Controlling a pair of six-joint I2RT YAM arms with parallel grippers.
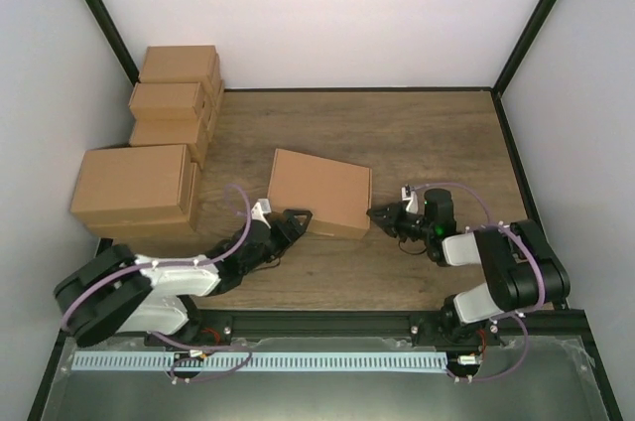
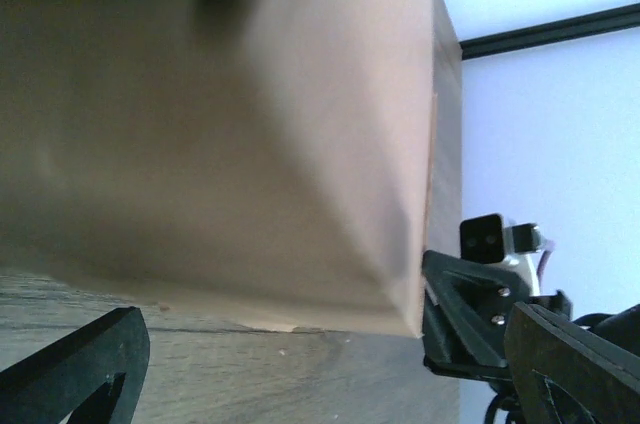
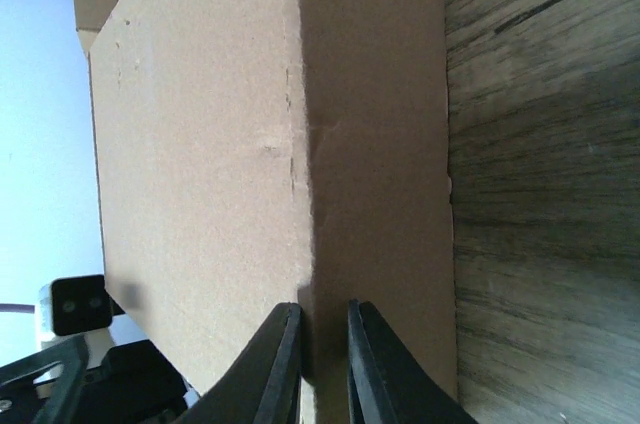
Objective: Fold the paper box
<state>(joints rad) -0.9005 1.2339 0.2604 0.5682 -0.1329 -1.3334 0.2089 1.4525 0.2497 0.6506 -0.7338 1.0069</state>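
box (image 1: 319,191): closed up, insides hidden
left gripper (image 1: 298,224): low at its left corner, fingers wide
right gripper (image 3: 323,322): at its right edge, fingers narrow, grip unclear

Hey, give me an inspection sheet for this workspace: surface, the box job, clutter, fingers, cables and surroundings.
Surface: wooden table, no damage seen.
Job's things: paper box lies closed mid-table, skewed.
Clutter: brown cartons piled at the left edge.
Grippers: left gripper has its fingers wide open at the box's near left corner; right gripper has its fingers nearly together at the box's right end, grip unclear.
Cables: purple cables loop along both arms, apart from the box.
Surroundings: white walls, black frame.
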